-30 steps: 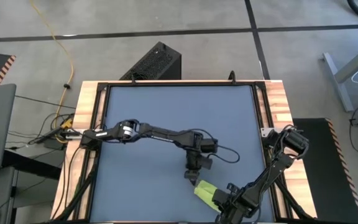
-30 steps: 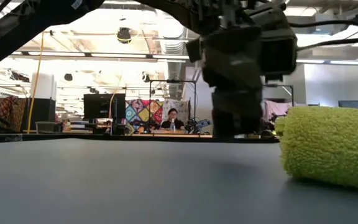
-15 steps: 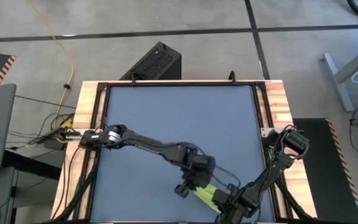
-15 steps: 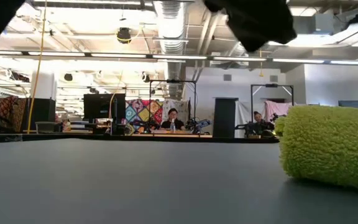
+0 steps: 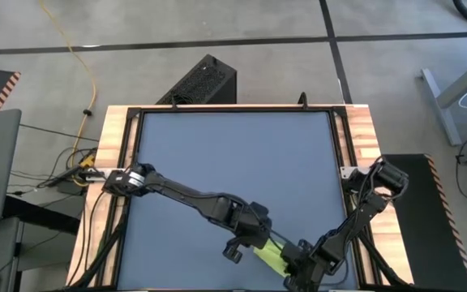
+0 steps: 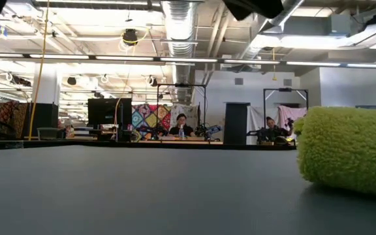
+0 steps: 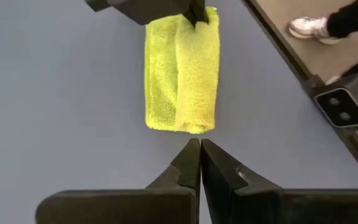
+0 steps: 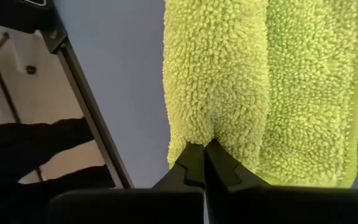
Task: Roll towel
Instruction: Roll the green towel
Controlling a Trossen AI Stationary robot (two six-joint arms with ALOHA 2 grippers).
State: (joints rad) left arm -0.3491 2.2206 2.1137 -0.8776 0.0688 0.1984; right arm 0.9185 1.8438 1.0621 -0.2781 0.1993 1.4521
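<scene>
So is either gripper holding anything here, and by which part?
The right gripper is shut on the towel, pinching one end of it. The left gripper is shut on nothing, just short of the other end.

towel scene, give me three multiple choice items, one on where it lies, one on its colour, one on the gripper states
1. Where does the towel lie on the table?
A. far edge
B. near edge, right of middle
C. dead centre

2. What colour is the towel?
A. lime yellow-green
B. red
C. white

3. How is the left gripper?
A. wide open
B. shut on the towel
C. shut, holding nothing

Key: 1 B, the high view shows it low, by the right gripper. 2 A, every view shows it. 3 C, its fingers meet short of the towel.
</scene>
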